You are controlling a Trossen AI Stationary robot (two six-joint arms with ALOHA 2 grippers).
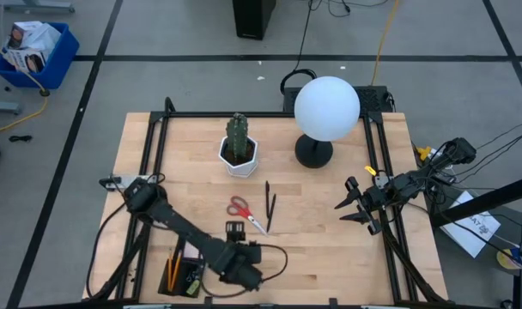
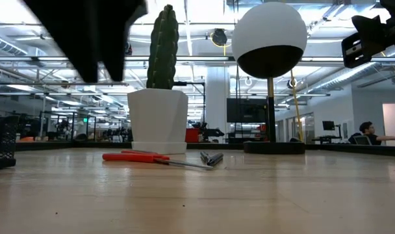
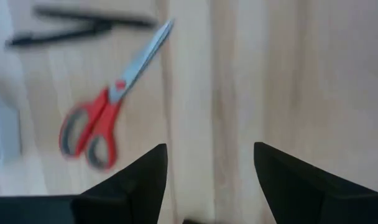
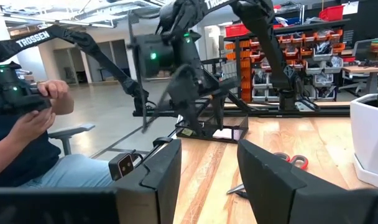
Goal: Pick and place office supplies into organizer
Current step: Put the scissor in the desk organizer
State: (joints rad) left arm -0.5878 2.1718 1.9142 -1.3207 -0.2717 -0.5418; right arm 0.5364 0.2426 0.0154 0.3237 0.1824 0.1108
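A: High view first; left gripper (image 1: 248, 262) sits near the front edge of the table (image 1: 330, 249), just beside the organizer (image 1: 182, 273); jaws spread wide, nothing between them; orange pencils already stand in one compartment.

B: Left wrist view agrees; bare wood between the fingers (image 3: 145, 180); red-handled scissors (image 1: 244, 210) lie beyond the fingertips, closed, with two dark pens (image 1: 270, 204) past the blade tips.

A: Right gripper (image 1: 351, 206) waits at the right edge, partly open, empty.

B: Judged step: reaching for the next item; scissors look nearest; next move calls for advancing and dropping over the handles.
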